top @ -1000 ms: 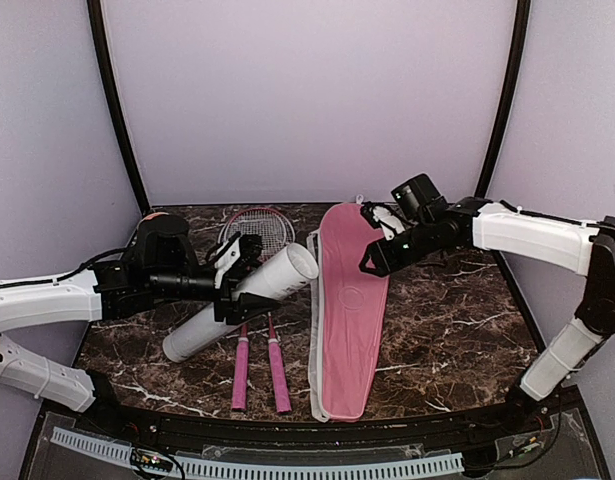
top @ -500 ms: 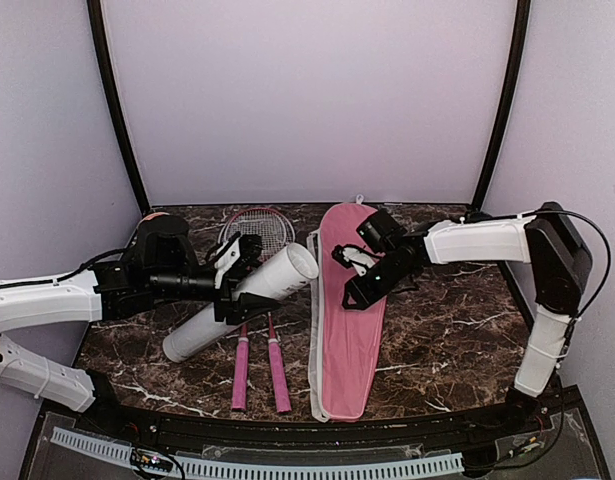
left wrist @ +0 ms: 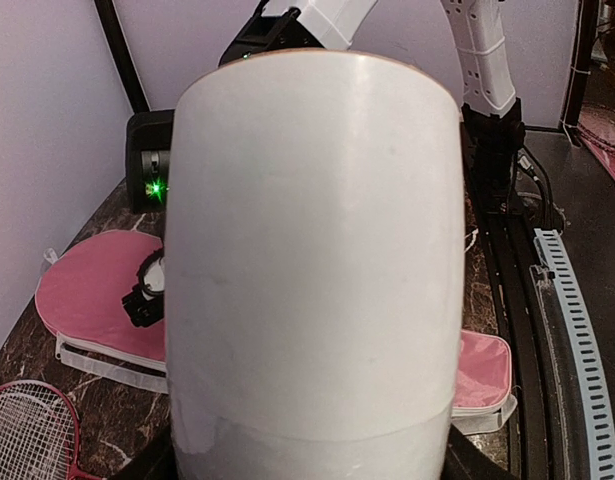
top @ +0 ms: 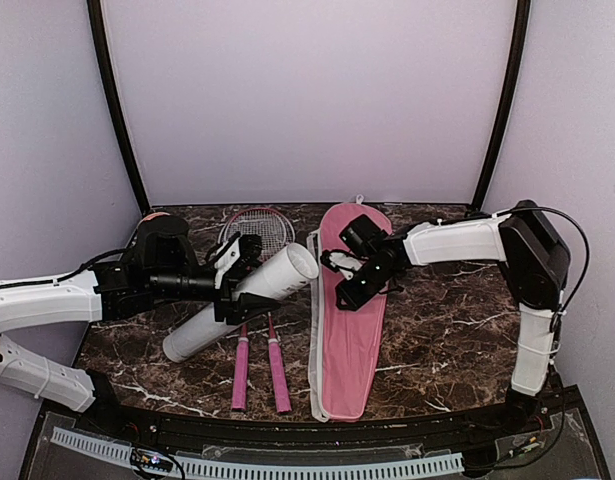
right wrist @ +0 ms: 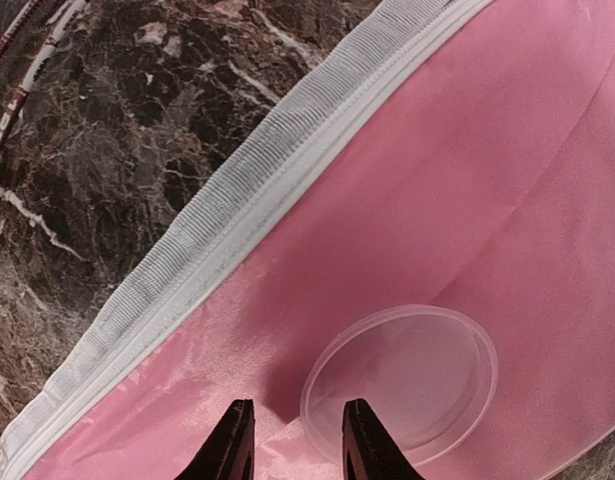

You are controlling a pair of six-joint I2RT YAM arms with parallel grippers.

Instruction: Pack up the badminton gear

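White-shelled arms [top: 37,305], black joints [top: 532,255], black fingers [right wrist: 230,445]

Soft, even light from above; only a faint shadow lies beneath the tube [top: 277,272]. In the left wrist view the tube looms bright, its edges slightly soft.

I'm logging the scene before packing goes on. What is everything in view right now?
table: one, dark marble.
cover: one, pink, white edging, flat mid-table.
rackets: two, red frames, pink handles, side by side left of the cover.
white tube: one, white, crossing over the rackets.
clear lid: one, see-through, round, lying on the cover.
reddish item: one, far-left corner, mostly hidden.
left gripper: closed on the white tube.
right gripper: jaws apart, low over the cover beside the clear lid.
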